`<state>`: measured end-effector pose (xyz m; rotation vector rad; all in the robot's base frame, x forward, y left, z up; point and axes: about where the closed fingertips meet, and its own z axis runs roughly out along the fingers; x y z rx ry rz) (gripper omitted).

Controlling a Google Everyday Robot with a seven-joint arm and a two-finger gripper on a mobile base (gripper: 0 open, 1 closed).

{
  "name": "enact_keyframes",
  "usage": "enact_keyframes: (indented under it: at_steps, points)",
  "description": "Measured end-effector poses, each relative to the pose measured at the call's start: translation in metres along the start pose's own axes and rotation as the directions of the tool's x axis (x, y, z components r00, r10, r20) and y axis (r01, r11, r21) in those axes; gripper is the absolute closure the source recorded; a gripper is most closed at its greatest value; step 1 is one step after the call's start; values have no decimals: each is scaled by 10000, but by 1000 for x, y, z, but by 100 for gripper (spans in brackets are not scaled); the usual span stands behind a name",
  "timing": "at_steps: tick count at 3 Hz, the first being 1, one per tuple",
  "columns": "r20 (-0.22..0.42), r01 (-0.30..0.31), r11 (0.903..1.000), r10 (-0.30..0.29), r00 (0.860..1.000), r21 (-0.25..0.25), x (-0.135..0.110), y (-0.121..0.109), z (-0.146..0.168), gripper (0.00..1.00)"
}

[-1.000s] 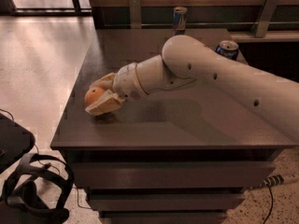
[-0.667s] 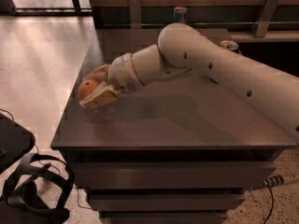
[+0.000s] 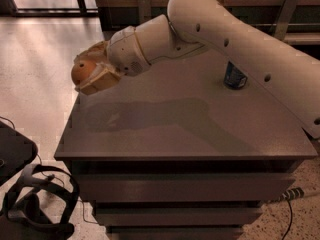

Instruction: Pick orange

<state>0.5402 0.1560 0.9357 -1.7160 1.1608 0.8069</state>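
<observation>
The orange (image 3: 81, 70) is a small round orange fruit held between the fingers of my gripper (image 3: 90, 69). The gripper is shut on it and holds it up in the air, above the left edge of the grey table (image 3: 165, 134). The white arm reaches in from the right, across the table top.
A blue drink can (image 3: 234, 76) stands on the table at the right, just under the arm. Dark cables and a strap (image 3: 35, 204) lie on the floor at the lower left. A wooden panel (image 3: 290, 6) stands behind the table at the right.
The gripper has lifted the orange off the table top and carried it up and toward the table's left edge. The view has not moved.
</observation>
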Motion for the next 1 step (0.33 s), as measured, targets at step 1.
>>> enact_keyframes:
  at_steps: [1]
  points:
    - [98, 826, 9965, -827, 9965, 86, -29, 1, -13, 100]
